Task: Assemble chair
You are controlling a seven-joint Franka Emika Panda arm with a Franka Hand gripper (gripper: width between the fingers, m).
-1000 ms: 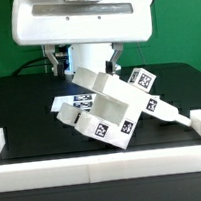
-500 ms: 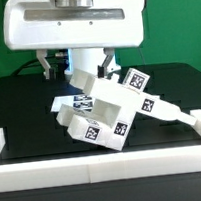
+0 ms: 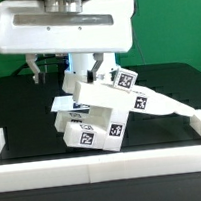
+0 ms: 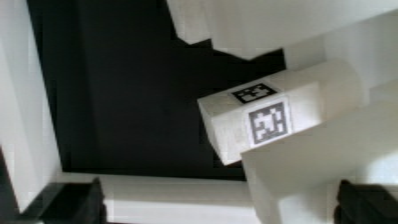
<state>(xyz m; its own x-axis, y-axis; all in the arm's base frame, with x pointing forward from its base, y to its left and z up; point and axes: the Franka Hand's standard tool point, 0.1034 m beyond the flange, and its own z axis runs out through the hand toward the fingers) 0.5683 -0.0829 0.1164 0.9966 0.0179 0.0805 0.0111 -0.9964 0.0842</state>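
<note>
Wrist view: tool spread wide, dark fingertips cut off at the frame edge; blurred white chair filling only the right part of the space between, touching or not impossible to judge. Exterior view: chair tilted on the black bench, near the white border rail, directly under tool; top visible below bulky housing, fingers easy to pick out.

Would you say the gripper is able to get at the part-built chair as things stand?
Probably yes: the gripper hangs open right over the chair, a white piece of it shows between its jaws in the wrist view, and nothing else stands between.
</note>
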